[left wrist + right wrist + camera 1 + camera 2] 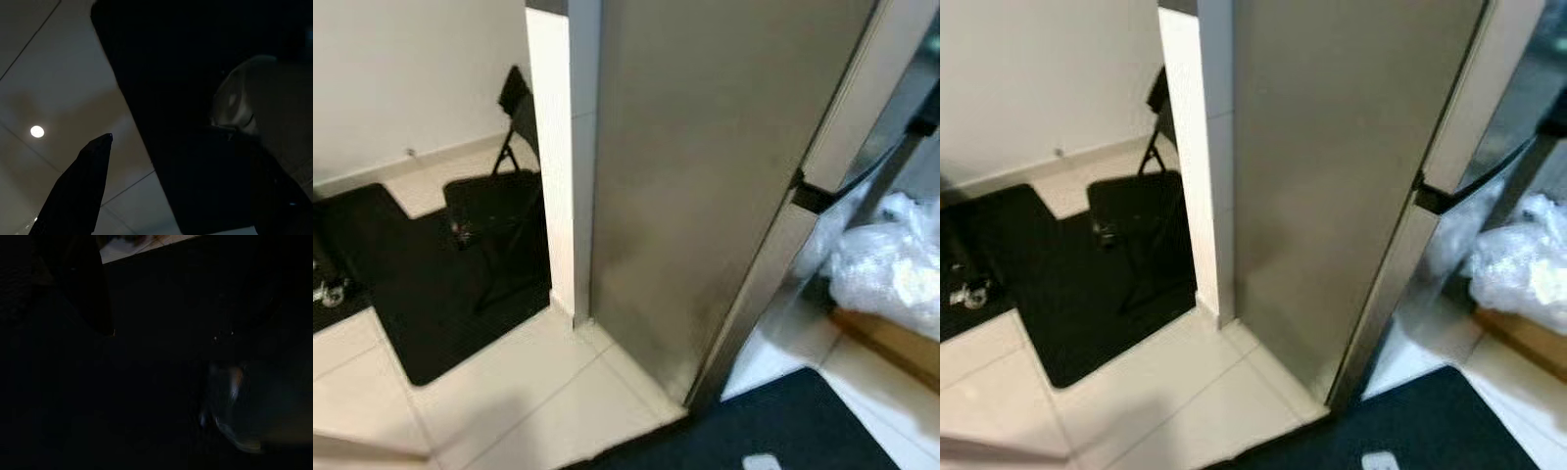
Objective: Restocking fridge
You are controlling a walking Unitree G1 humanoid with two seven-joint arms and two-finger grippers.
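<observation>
Take the fridge [705, 186] as your landmark: its steel side stands before you. Left of it you see a white wall edge [551, 147], then a black folding chair [504, 186] on a black mat [421, 284]. Right of it sits crinkled clear plastic [891, 259]. The left gripper [78, 191] hangs over pale floor tiles [58, 73]; you cannot tell how far either claw is open, nor whether it holds anything.

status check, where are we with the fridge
Both arms hang idle. Steel fridge dead ahead, side panel facing. Folding chair off left, plastic bag at right.
</observation>
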